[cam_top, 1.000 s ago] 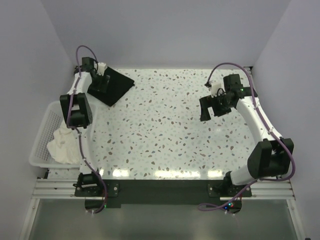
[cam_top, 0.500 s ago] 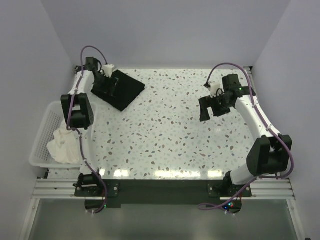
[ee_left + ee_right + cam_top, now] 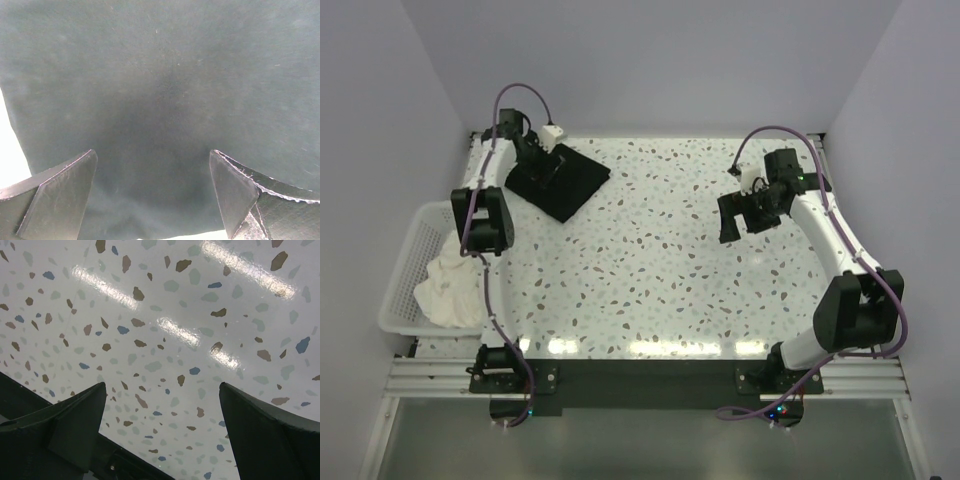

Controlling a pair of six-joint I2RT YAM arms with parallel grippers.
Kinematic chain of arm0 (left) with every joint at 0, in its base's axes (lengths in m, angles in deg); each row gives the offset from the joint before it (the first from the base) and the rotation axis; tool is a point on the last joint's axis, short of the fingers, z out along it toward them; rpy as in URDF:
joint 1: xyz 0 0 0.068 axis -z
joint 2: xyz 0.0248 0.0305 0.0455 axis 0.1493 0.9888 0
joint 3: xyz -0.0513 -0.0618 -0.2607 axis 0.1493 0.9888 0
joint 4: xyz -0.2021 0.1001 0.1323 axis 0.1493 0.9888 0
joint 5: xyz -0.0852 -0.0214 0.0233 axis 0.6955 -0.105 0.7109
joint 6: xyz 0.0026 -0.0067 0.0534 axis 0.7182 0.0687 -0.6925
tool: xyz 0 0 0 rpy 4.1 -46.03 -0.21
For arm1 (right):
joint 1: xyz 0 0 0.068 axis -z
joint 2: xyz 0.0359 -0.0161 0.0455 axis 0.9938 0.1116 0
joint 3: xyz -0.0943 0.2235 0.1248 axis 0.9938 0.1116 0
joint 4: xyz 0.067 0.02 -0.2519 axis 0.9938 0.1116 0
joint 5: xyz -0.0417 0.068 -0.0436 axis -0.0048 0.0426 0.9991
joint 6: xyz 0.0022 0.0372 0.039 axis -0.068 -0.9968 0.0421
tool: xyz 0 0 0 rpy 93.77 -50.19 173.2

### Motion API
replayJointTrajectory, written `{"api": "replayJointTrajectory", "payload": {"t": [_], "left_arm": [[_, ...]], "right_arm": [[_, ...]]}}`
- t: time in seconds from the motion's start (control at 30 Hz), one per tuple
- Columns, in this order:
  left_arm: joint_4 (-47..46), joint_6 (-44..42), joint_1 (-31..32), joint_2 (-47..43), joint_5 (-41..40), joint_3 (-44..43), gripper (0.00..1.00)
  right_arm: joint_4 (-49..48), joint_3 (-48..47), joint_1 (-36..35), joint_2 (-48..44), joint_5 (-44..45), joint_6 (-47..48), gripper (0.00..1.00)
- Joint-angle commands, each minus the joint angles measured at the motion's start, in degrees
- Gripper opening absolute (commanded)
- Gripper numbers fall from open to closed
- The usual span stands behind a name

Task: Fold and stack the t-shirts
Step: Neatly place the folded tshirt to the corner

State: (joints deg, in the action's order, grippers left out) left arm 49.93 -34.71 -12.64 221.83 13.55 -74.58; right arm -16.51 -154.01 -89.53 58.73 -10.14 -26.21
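Observation:
A folded black t-shirt point(image 3: 570, 182) lies flat at the table's far left corner. My left gripper point(image 3: 542, 165) is right over its far-left part, jaws wide open. In the left wrist view the black fabric point(image 3: 165, 100) fills the frame between the open fingers point(image 3: 60, 192), with nothing held. A crumpled white t-shirt point(image 3: 445, 285) lies in the white lattice basket point(image 3: 405, 265) at the left. My right gripper point(image 3: 730, 222) is open and empty above bare table at the right; its wrist view shows speckled tabletop point(image 3: 165, 330) and the table's dark front edge.
The basket stands on the table at its left edge beside the left arm's elbow point(image 3: 480, 215). The speckled tabletop point(image 3: 670, 260) spreads between the two arms. Walls close the far, left and right sides.
The black t-shirt slid a little right and toward the near edge with my left gripper, then stayed put as the left wrist moved further back. The right arm has not moved.

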Motion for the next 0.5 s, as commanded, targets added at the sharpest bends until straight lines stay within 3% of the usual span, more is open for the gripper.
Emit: {"api": "replayJointTrajectory", "payload": {"t": [0.0,0.23,0.47], "left_arm": [[-0.4,-1.0,-0.2,3.0,-1.7,-2.6,1.00],[2.8,7.3,-2.3,6.0,-0.3,-4.5,0.99],[1.7,29.0,-6.1,5.1,-12.4,1.8,0.89]], "right_arm": [[-0.2,-2.4,0.2,0.2,0.0,0.0,0.99],[-0.2,-2.6,0.3,0.9,-0.3,0.1,0.99],[-0.1,-3.4,0.3,1.2,0.1,0.6,0.99]]}}
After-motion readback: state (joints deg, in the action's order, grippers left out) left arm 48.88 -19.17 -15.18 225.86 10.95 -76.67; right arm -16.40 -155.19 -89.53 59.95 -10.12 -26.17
